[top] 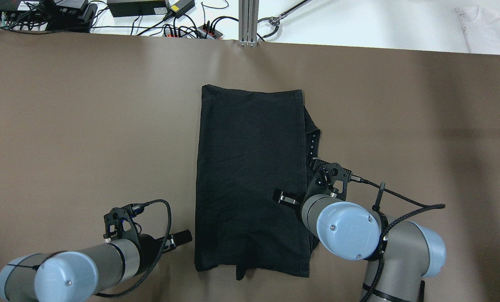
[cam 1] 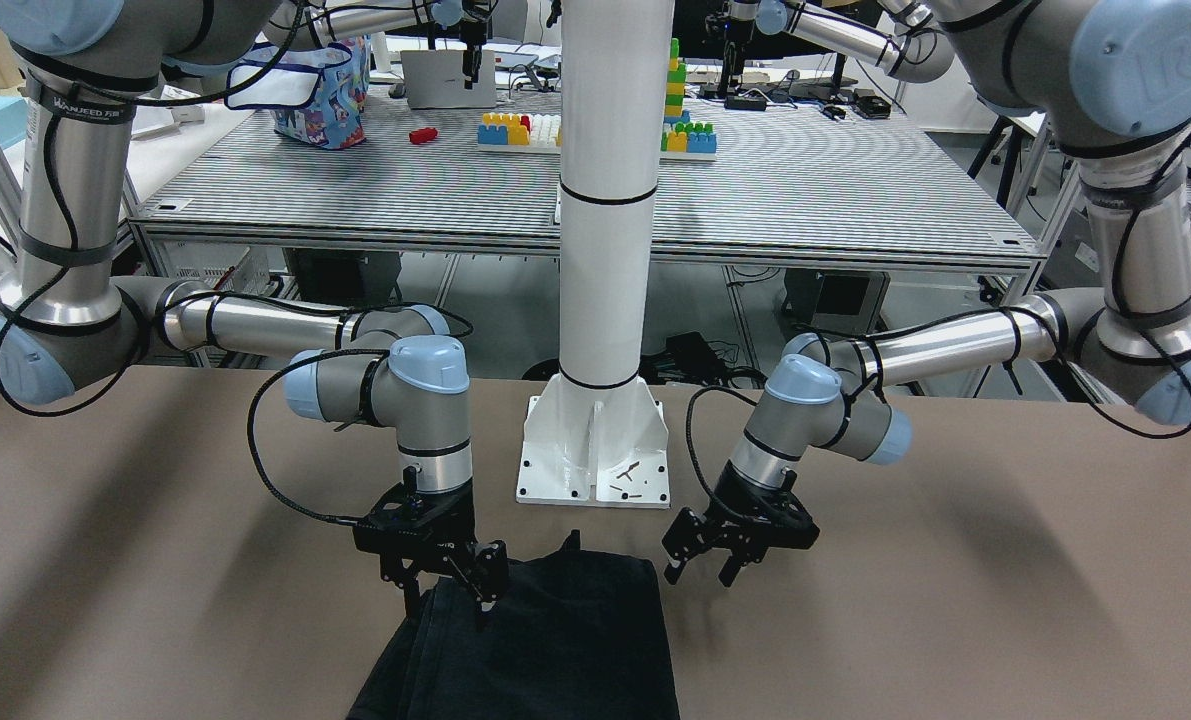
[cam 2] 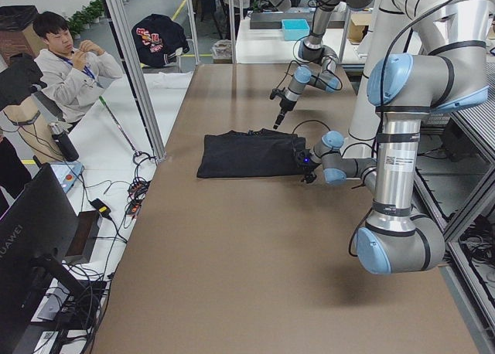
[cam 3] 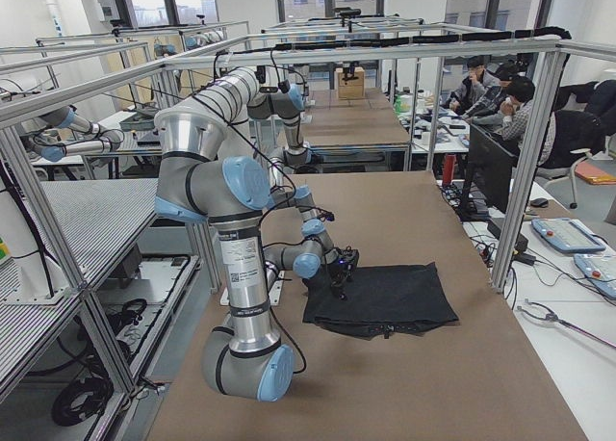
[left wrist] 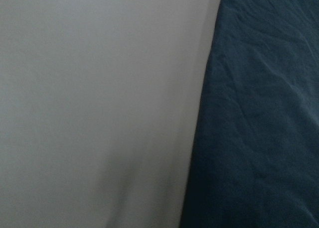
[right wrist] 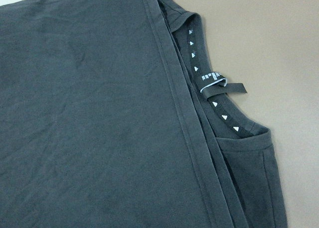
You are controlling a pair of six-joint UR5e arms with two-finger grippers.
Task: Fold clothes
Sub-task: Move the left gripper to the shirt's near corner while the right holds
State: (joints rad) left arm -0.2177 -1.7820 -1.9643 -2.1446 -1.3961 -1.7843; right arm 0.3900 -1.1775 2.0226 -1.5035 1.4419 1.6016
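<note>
A black garment (top: pixel 250 180) lies folded into a long rectangle on the brown table (top: pixel 65 126). Its collar with a label (right wrist: pixel 214 81) sticks out along its right edge. My right gripper (cam 1: pixel 450 598) is open and empty, just above that right edge near the garment's near end. The right wrist view shows the cloth (right wrist: pixel 99 113) flat, with no fingers on it. My left gripper (cam 1: pixel 703 572) is open and empty, low over bare table beside the garment's left edge. Its fingers are clear of the cloth. The left wrist view shows that edge (left wrist: pixel 259 113).
The white column base (cam 1: pixel 595 440) stands at the near table edge between the arms. Cables and power bricks (top: pixel 170 25) lie beyond the far edge. A white cloth (top: pixel 489 25) lies at the far right. A seated person (cam 2: pixel 69 68) is beyond the far side.
</note>
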